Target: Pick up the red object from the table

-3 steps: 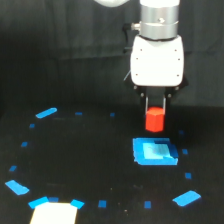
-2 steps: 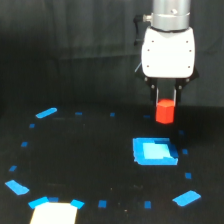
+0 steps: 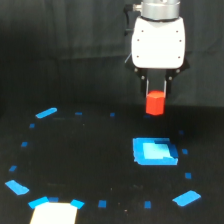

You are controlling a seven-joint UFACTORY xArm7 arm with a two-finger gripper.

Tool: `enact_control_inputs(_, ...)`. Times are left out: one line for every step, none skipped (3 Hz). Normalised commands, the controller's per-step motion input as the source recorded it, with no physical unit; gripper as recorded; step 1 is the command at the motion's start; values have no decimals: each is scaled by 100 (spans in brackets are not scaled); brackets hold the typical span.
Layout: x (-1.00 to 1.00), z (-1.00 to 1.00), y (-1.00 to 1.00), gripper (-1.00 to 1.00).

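Plainly, in the exterior view the gripper (image 3: 156, 98) is clenched on the red object (image 3: 155, 103) (faceted, bright red-orange), holding it clear of the black table (image 3: 90, 165). Below it and slightly toward the exterior view's right lies a blue square patch (image 3: 154, 151); a white patch (image 3: 55, 213) sits at the near edge.

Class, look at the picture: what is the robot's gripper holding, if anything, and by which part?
The gripper holds the small red-orange faceted cylinder by its upper sides, clamped between the two dark fingers; its lower part hangs free above the black table.
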Motion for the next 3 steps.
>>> enact_control_inputs(58,46,82,-88)
enact_control_inputs(-37,38,-10,-100)
enact_control_inputs(-24,-10,4,-100)
